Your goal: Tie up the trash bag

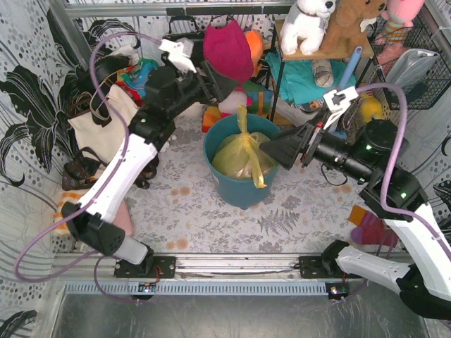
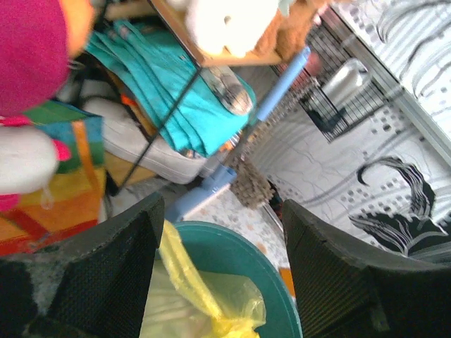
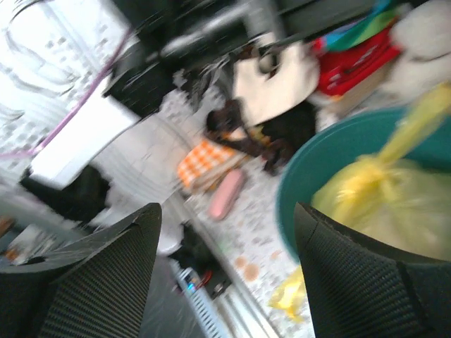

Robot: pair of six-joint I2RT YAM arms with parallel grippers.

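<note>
Your right gripper [image 1: 285, 149], fingers spread and holding nothing, sits just beside the right rim of the round teal plastic bin [image 1: 243, 191]. It is nearer than your left gripper [image 2: 222, 271], likewise spread and empty, which hovers behind the bin's far-left rim. The thin translucent yellow-green plastic trash bag [image 1: 238, 158] sits inside the bin between them. Its gathered neck rises upright from what looks like a knot, and one tail drapes over the near rim. A floral-print table covering [image 1: 211, 211] lies underneath; a cream tote bag [image 1: 106, 116] and stuffed toys [image 1: 310, 24] crowd the back.
</note>
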